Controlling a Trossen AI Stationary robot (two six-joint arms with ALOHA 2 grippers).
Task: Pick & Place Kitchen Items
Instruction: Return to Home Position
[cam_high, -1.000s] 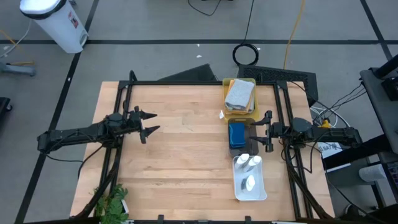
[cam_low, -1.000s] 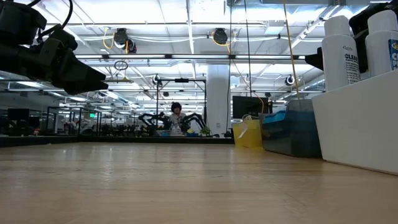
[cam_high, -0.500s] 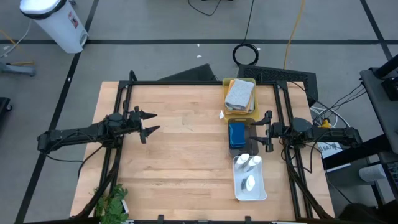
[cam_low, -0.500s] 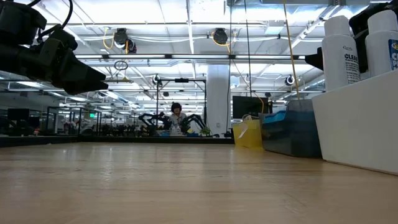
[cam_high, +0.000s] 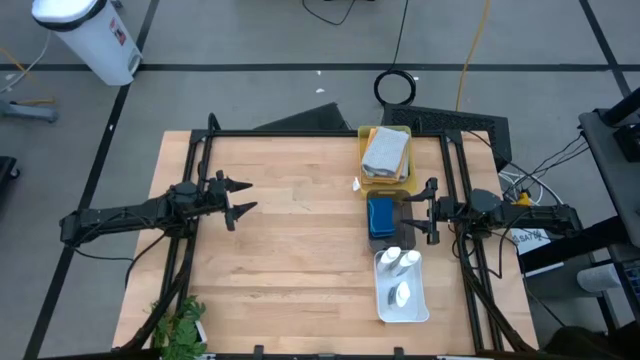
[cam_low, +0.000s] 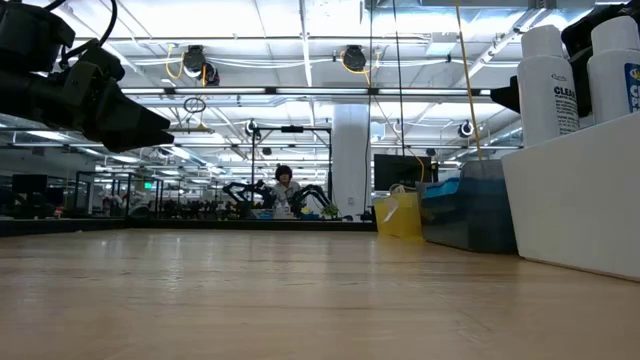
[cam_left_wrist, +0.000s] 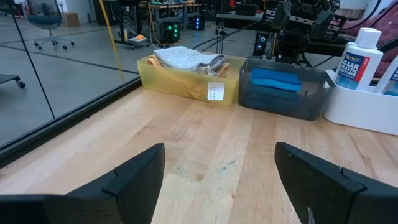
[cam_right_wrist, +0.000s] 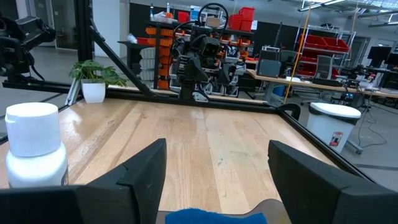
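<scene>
where the white tray (cam_high: 420, 310) sits along the right side of the table (cam_high: 290, 270), 3 small white bottles (cam_high: 392, 258) are inside it. 2 stand upright side by side at the end nearest the grey tray, and 1 lies on its side further along. each has a white body, a white cap and a blue-lettered label. just beside that end is the dark grey tray (cam_left_wrist: 283, 104), holding flat, bright blue sponges (cam_high: 380, 213) packed together. past it stands the yellow tray (cam_left_wrist: 180, 84), with a grey folded towel (cam_high: 385, 150) lying on top of its contents. the right gripper (cam_high: 412, 211) hovers just beside the grey tray, on its right, fingers spread wide and holding nothing. the left gripper (cam_high: 248, 196) hangs over bare wood toward the table's left side, well apart from all 3 trays, its fingers likewise parted and empty.
</scene>
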